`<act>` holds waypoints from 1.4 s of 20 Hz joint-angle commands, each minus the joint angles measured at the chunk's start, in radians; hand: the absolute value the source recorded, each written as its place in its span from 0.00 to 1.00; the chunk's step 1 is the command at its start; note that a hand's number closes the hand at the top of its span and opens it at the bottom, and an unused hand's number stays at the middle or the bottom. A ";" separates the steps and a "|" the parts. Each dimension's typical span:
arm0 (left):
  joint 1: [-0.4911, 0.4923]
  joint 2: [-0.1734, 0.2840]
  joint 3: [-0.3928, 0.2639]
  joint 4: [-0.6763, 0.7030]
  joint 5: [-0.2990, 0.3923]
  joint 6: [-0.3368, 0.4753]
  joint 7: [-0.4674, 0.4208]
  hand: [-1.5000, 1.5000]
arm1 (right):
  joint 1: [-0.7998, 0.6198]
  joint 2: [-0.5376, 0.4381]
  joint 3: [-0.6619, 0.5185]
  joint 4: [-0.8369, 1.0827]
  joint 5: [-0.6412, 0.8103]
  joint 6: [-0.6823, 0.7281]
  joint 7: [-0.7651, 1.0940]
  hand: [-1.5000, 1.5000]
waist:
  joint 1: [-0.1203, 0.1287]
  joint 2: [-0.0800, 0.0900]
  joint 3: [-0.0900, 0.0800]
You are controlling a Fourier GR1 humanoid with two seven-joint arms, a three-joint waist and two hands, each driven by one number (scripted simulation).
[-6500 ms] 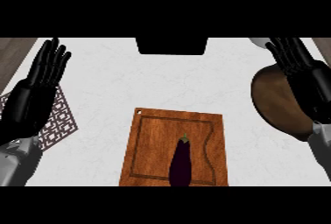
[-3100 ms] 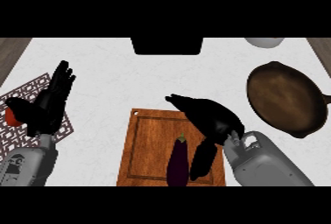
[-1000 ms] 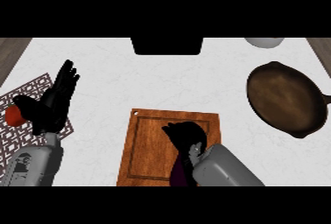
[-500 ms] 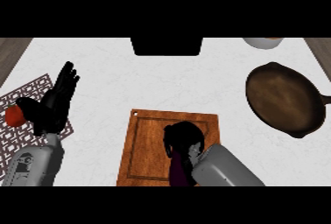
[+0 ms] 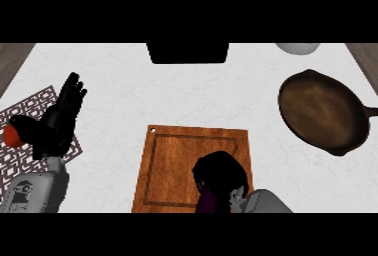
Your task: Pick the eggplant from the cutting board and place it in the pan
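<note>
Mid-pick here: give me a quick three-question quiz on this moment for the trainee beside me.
1. True or false: the pan already holds the eggplant.
2. Which hand is curled over the eggplant on the cutting board? A) left hand B) right hand C) neither
3. Fill in: the open left hand rests above the patterned ____ at the view's left.

Key:
1. False. The pan is empty, and the eggplant lies on the board under the right hand.
2. B.
3. Mat.
</note>
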 commanded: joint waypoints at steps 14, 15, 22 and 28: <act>0.055 0.018 0.024 -0.051 0.028 -0.032 0.002 0.50 | 0.433 -0.315 -0.053 -0.856 0.251 -0.456 -0.020 1.00 | -0.003 0.004 0.002; 0.014 0.019 0.029 -0.029 0.017 -0.013 0.021 0.50 | 0.399 -0.303 -0.112 -0.910 0.203 -0.397 0.007 1.00 | -0.002 0.006 0.002; 0.009 -0.015 -0.011 0.000 -0.018 -0.002 -0.018 0.50 | 0.387 -0.169 -0.376 -0.769 -0.090 -0.516 -0.110 1.00 | 0.011 0.018 0.004; 0.053 -0.038 -0.024 -0.032 -0.024 0.003 -0.042 0.50 | 0.254 -0.272 -0.783 -0.497 -0.331 -0.496 -0.295 1.00 | 0.018 0.012 0.003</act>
